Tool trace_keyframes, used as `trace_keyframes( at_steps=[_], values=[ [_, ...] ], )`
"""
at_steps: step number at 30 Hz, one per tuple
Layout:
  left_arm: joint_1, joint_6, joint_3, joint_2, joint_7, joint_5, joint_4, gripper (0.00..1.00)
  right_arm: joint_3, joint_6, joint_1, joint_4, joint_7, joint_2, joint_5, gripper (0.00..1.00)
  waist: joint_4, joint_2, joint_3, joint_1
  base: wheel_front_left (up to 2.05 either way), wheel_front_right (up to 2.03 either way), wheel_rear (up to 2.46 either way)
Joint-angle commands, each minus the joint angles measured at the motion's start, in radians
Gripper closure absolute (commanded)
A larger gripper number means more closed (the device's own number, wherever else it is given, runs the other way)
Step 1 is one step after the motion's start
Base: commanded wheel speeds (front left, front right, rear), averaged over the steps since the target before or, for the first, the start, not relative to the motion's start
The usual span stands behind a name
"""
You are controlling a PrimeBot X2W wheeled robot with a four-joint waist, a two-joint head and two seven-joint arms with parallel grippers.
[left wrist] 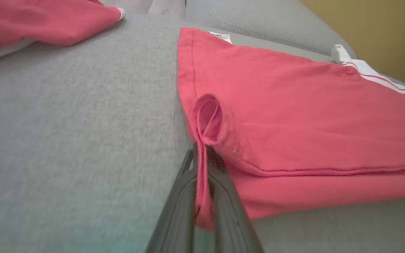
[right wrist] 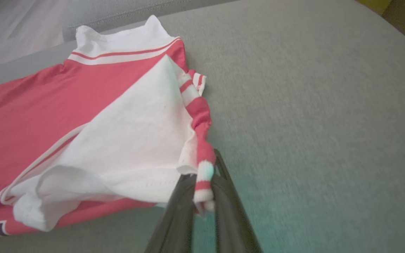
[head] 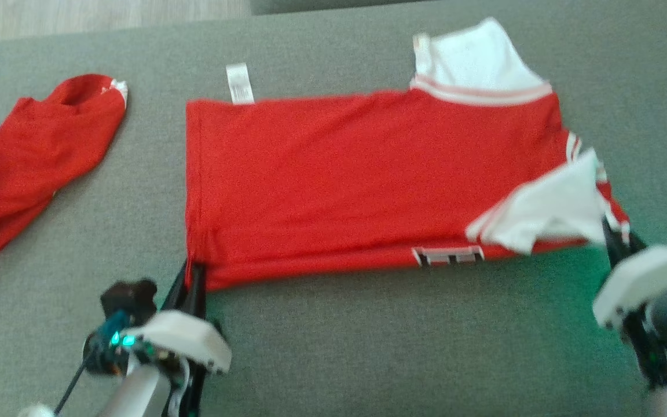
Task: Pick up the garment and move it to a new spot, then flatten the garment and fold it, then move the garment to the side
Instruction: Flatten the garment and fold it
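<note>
The left gripper (left wrist: 204, 196) is pinching the near-left hem corner of the garment (head: 368, 179), its two dark fingers clenched on a thin fold of red cloth that is bunching into a small loop just beyond the tips. The right gripper (right wrist: 202, 191) is clamping the striped red-and-white trim at the near-right corner, jaws closed on it with the cloth gathered between them.

Judging by how it is puckering at both grips, the garment is going to handle as light, soft and limp (no stiffness to carry its own shape). It is likely to sag between the hands and drag on the fabric surface. The hemmed corners and ribbed trim are looking like the firmest places to hold, being thicker than the single-layer body.

The garment is lying lengthwise across the middle of the grey cushion (head: 368, 347), folded into a long red band. A white sleeve (head: 548, 211) is flopping over its near-right end, a white tag (head: 239, 84) is sticking out at the far-left edge, and a second red piece (head: 38, 156) is lying apart on the left.
</note>
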Motion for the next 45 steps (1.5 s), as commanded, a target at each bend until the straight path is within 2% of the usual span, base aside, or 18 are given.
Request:
trace_keyframes(
  at_steps=[1,7,8,9,10,16,22,26,30,35,40,45],
  values=[
    [0.043,0.032,0.033,0.050,0.027,-0.005,-0.086,1.00,0.004,-0.001,0.044,-0.084,0.027,-0.006,0.018,1.00,-0.001,0.0000,-0.017,0.0001,0.00,0.00,0.00],
    [0.214,0.130,0.011,0.095,0.167,-0.010,-0.309,1.00,-0.005,-0.001,0.174,-0.159,0.066,-0.006,0.080,1.00,-0.001,0.0000,-0.015,0.0001,0.00,0.00,0.00],
    [0.230,0.140,0.008,0.098,0.181,-0.012,-0.331,0.82,-0.002,-0.001,0.178,-0.160,0.057,-0.006,0.088,0.60,-0.001,0.0000,-0.013,0.0001,0.00,0.00,0.00],
    [0.242,0.146,0.005,0.100,0.192,-0.013,-0.348,0.36,-0.001,-0.001,0.179,-0.154,0.048,-0.006,0.092,0.14,0.000,0.0000,-0.011,0.0001,0.00,0.00,0.00],
    [0.249,0.152,0.003,0.101,0.198,-0.013,-0.362,0.00,0.000,-0.001,0.178,-0.148,0.041,-0.006,0.093,0.00,0.001,0.0000,-0.010,0.0001,0.00,0.00,0.00],
    [0.215,0.173,0.008,0.117,0.211,0.008,-0.430,0.00,-0.006,-0.001,0.133,-0.186,0.038,-0.006,0.065,0.00,0.012,0.0000,-0.013,0.0001,0.00,0.00,0.00],
    [0.061,0.167,0.016,0.120,0.237,0.030,-0.437,0.00,0.012,-0.001,0.026,-0.294,0.091,-0.013,0.006,0.00,0.018,0.0000,0.000,0.0001,0.00,0.00,0.00],
    [-0.081,0.154,0.018,0.095,0.250,0.037,-0.346,0.00,0.066,-0.001,-0.082,-0.306,0.122,-0.028,0.003,0.00,0.011,0.0000,0.033,0.0001,0.00,0.00,0.00],
    [-0.209,0.178,0.003,0.087,0.272,0.086,-0.194,0.00,0.129,-0.001,-0.182,-0.269,0.133,-0.051,0.017,0.00,0.001,0.0000,0.077,0.0001,0.00,0.00,0.00],
    [-0.316,0.176,0.002,0.062,0.256,0.098,-0.051,0.00,0.170,-0.001,-0.244,-0.227,0.126,-0.066,0.031,0.00,-0.004,0.0000,0.120,0.0001,0.00,0.00,0.00],
    [-0.375,0.134,0.020,0.031,0.223,0.058,0.039,0.00,0.172,-0.001,-0.253,-0.195,0.113,-0.071,0.036,0.00,-0.007,0.0000,0.147,0.0001,0.00,0.00,0.00],
    [-0.421,0.113,0.027,0.016,0.212,0.040,0.120,0.00,0.168,-0.001,-0.255,-0.174,0.105,-0.073,0.039,0.00,-0.013,0.0000,0.165,0.0001,0.00,0.00,0.00]
  ],
)
